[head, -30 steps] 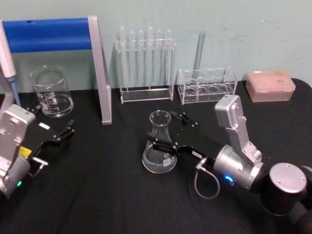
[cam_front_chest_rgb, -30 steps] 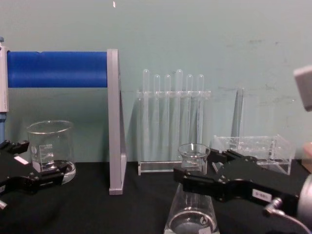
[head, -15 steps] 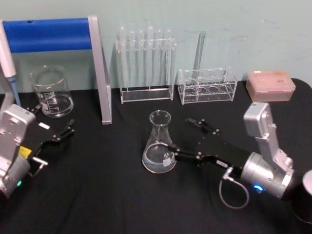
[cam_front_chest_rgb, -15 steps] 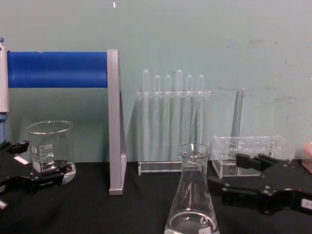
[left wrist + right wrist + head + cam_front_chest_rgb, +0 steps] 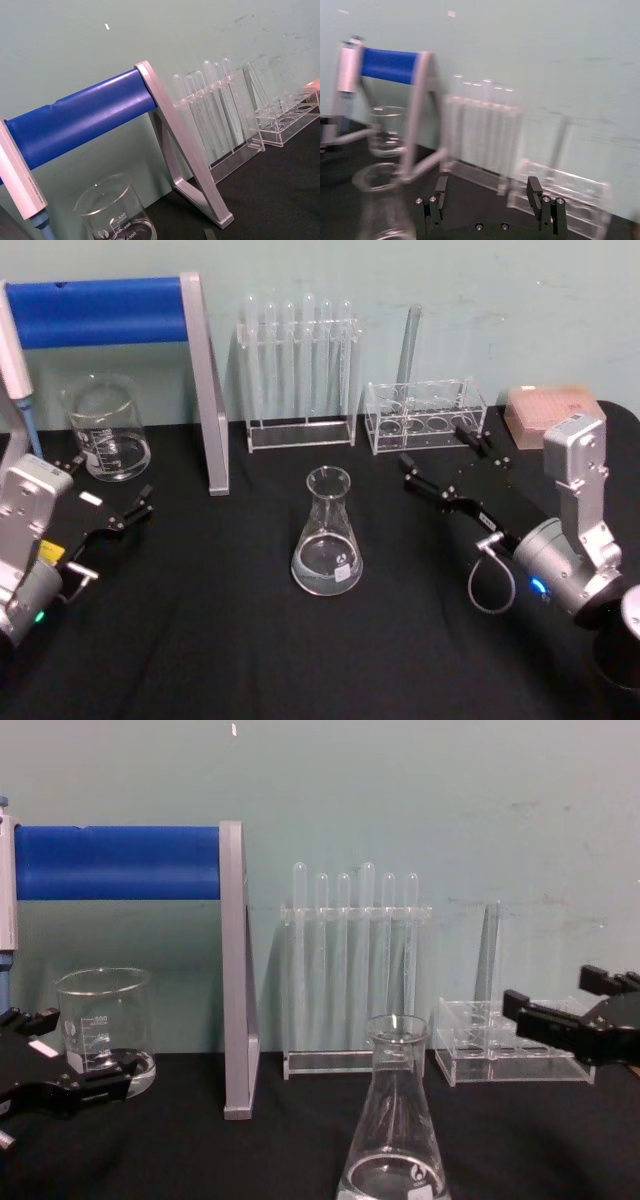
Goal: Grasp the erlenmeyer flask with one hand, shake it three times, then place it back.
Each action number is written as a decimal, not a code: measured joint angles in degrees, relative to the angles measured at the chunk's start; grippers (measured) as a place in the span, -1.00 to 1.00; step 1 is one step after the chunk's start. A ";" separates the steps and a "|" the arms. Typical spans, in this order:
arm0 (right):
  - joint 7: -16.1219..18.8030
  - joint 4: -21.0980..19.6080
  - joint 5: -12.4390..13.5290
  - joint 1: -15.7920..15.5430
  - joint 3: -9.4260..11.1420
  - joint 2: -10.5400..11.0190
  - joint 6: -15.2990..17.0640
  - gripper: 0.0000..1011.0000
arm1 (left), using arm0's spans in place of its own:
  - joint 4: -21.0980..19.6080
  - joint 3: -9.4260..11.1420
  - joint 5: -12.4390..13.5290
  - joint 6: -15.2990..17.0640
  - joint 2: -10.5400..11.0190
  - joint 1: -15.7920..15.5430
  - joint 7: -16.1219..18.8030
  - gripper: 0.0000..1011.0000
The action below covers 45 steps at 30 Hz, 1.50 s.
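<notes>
Erlenmeyer flask (image 5: 327,535) upright on black table (image 5: 240,640), centre of work area, free of contact on all sides, well in front of test tube rack (image 5: 298,375). Right gripper (image 5: 447,458) to the right of the flask and well apart from it, just in front of clear low rack (image 5: 425,415), jaws spread wide, nothing between them. Left gripper (image 5: 110,492) parked at left table edge, just in front of beaker (image 5: 106,430), jaws apart, holding nothing
</notes>
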 joint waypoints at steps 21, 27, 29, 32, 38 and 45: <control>-15.40 11.61 -17.41 4.77 -0.18 -5.77 -1.63 0.98 | 0.00 0.00 0.00 0.00 0.00 0.00 0.00 0.98; -15.37 11.51 -17.27 4.74 -0.14 -5.73 -1.63 0.98 | 0.00 0.00 0.00 0.00 0.00 0.00 0.00 0.98; -15.36 11.47 -17.22 4.73 -0.14 -5.73 -1.63 0.98 | 0.00 0.00 0.00 0.00 0.00 0.00 0.00 0.98; -15.33 11.39 -17.13 4.72 -0.12 -5.72 -1.63 0.98 | 0.00 0.00 0.00 0.00 0.00 0.00 0.00 0.98; -15.31 11.29 -16.98 4.69 -0.11 -5.69 -1.63 0.98 | 0.00 0.00 0.00 0.00 0.00 0.00 0.00 0.98; -15.28 11.24 -16.86 4.65 -0.11 -5.66 -1.62 0.98 | 0.00 0.00 0.00 0.00 0.00 0.00 0.00 0.98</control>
